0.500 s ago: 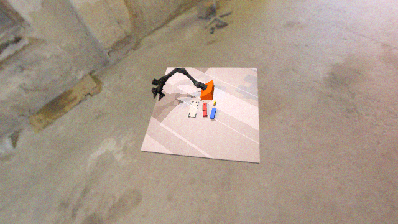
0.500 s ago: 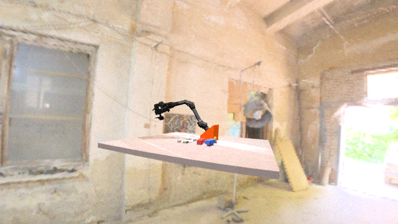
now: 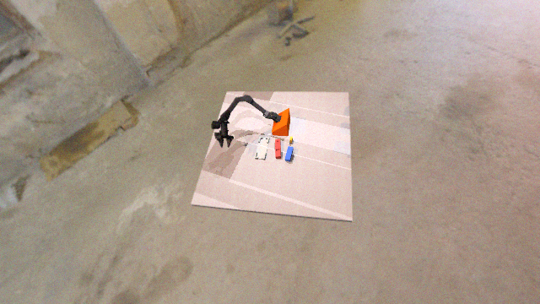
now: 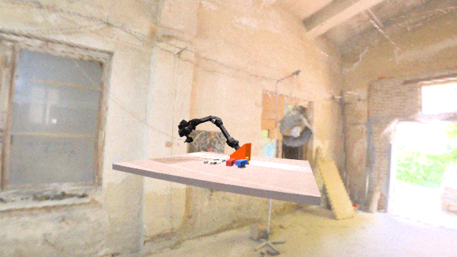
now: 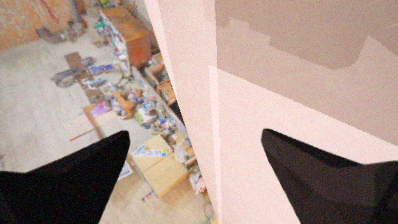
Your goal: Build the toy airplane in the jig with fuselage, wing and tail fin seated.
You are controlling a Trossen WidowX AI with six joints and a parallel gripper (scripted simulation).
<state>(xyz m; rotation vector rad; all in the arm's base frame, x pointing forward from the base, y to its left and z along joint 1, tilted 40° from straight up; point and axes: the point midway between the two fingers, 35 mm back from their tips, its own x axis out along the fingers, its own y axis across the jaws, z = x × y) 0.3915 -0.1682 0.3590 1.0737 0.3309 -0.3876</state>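
The pale jig (image 3: pixel 261 149) (image 4: pixel 214 161) lies on the table. The red fuselage (image 3: pixel 278 149) (image 4: pixel 230 162) lies beside it, outside the cradle. The blue wing (image 3: pixel 288 154) (image 4: pixel 241 163) lies on the far side of the fuselage from the jig. The small yellow tail fin (image 3: pixel 291 139) (image 4: pixel 247 158) is near one end of the wing, apart from the fuselage. My gripper (image 3: pixel 224 145) (image 4: pixel 189 140) (image 5: pixel 196 135) is wide open and empty, high above the table's left side and well away from all the parts. The wrist view shows none of the parts.
A large orange wedge (image 3: pixel 281 127) (image 4: pixel 241 153) stands by the arm's base, close behind the fuselage and tail fin. The table (image 3: pixel 291 186) (image 4: pixel 214 178) has its left edge near my gripper; that edge also crosses the wrist view.
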